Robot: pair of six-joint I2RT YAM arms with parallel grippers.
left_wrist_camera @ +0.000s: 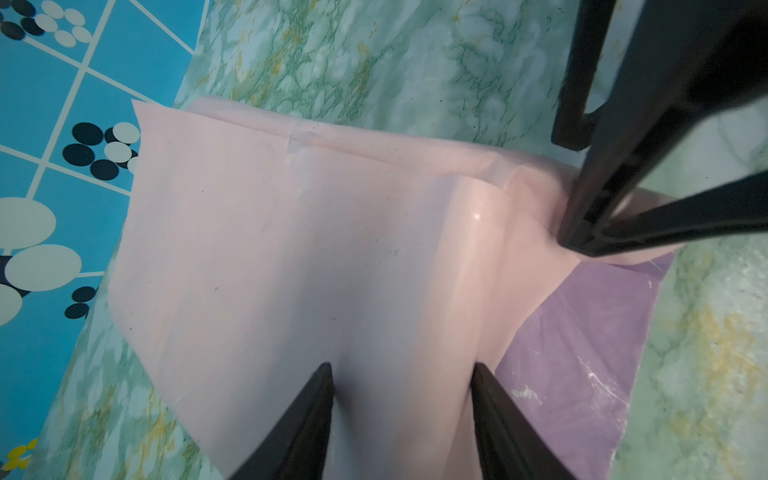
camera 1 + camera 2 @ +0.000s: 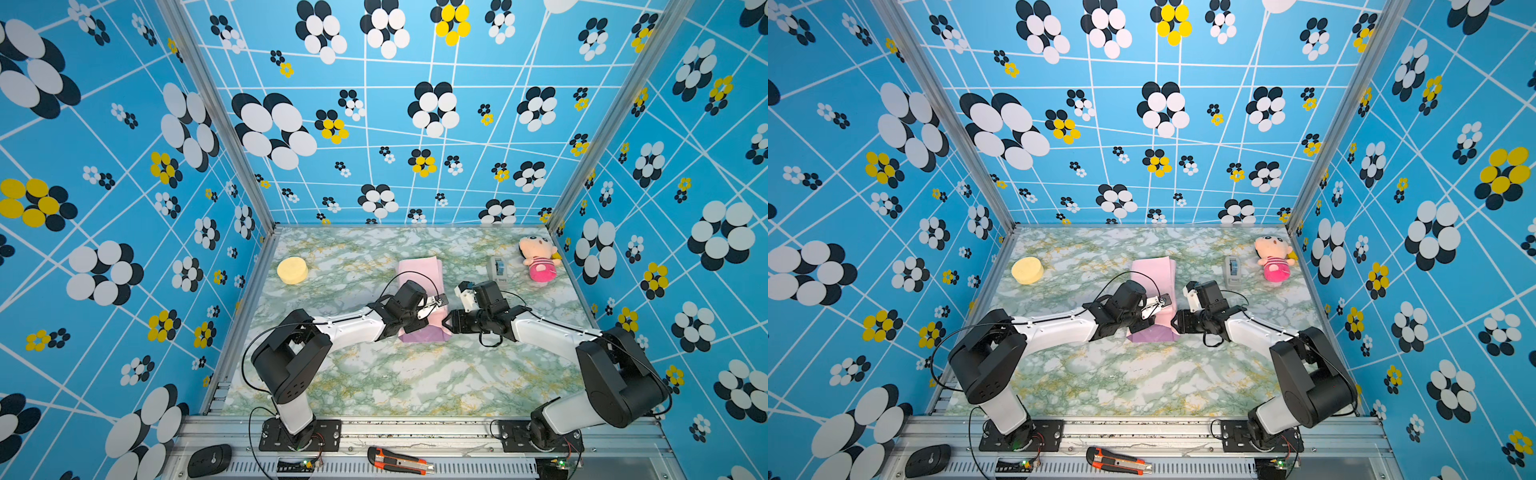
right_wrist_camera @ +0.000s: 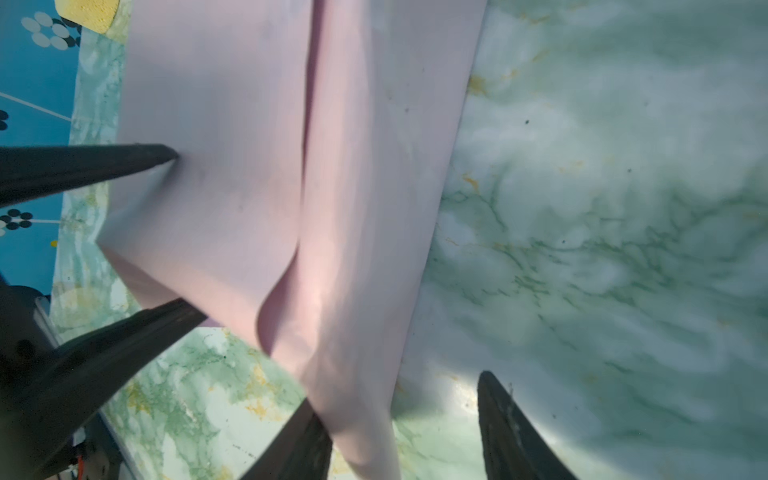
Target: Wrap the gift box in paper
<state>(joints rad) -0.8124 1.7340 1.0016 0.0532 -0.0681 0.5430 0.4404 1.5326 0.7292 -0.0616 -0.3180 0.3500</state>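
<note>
Centrally on the marble table (image 2: 374, 382) lies the folded paper (image 2: 417, 269), pink side up; the left gripper (image 1: 401, 372) is over it, jaws apart, the right gripper (image 3: 399, 390) likewise parted at its edge.

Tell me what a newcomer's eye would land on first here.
Loud blue flowered walls surround everything. Mid-table, the left arm and right arm meet over the pink and lilac paper. A pink plush doll sits in the far right corner, a yellow disc far left.

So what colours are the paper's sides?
Paper is pale pink and lilac; left wrist view shows best.
</note>
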